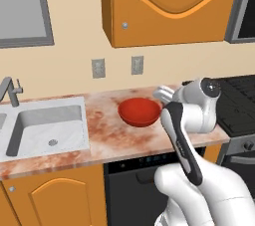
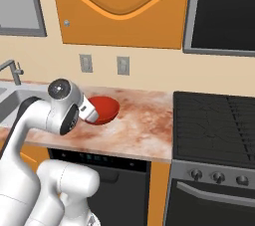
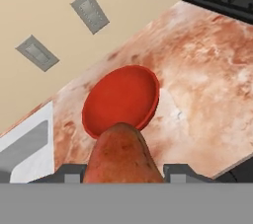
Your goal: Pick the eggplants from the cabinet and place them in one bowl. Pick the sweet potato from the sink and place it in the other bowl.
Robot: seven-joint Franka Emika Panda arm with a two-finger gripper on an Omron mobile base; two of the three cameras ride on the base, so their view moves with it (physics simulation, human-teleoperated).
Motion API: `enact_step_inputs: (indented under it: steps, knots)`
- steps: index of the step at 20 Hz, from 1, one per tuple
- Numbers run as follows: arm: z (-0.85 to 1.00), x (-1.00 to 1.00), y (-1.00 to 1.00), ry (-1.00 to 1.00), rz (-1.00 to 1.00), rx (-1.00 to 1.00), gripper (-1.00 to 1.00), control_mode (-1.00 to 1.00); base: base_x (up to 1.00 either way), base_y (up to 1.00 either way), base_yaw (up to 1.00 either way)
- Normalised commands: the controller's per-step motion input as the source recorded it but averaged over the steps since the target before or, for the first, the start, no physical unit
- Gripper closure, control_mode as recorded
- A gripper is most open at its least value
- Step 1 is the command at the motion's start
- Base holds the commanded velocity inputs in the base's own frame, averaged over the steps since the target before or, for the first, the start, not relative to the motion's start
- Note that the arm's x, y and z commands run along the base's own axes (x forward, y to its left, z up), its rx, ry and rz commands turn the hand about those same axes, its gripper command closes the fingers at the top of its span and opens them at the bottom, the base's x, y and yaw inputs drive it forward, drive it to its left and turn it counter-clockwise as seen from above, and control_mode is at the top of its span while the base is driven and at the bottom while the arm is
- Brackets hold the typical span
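The gripper [image 3: 123, 168] is squeezed onto the sweet potato [image 3: 122, 156], holding it up in the air near the red bowl [image 3: 121, 100] on the counter [image 3: 197, 80]. The potato is not over the middle of the bowl. If the robot lets go here, it might hit the rim and roll off across the counter.

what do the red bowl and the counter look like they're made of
Red bowl: probably glazed ceramic or plastic, smooth and evenly red with a faint sheen. Counter: polished stone, likely marble or granite, judging by its mottled pink-brown veining.
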Motion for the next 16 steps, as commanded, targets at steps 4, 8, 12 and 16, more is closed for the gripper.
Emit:
enact_step_inputs:
  steps: [4,8,12,16]
  knots:
    - [-0.02,0.02,0.01,-0.02,0.00,0.00,1.00,-1.00,0.00,0.00,0.00]
    - [0.00,0.12,0.00,0.00,0.00,0.00,1.00,-1.00,0.00,0.00,0.00]
    - [-0.02,0.30,0.00,0.00,0.00,0.00,1.00,-1.00,0.00,0.00,0.00]
    - [-0.11,0.42,0.00,0.00,0.00,0.00,1.00,-1.00,0.00,0.00,0.00]
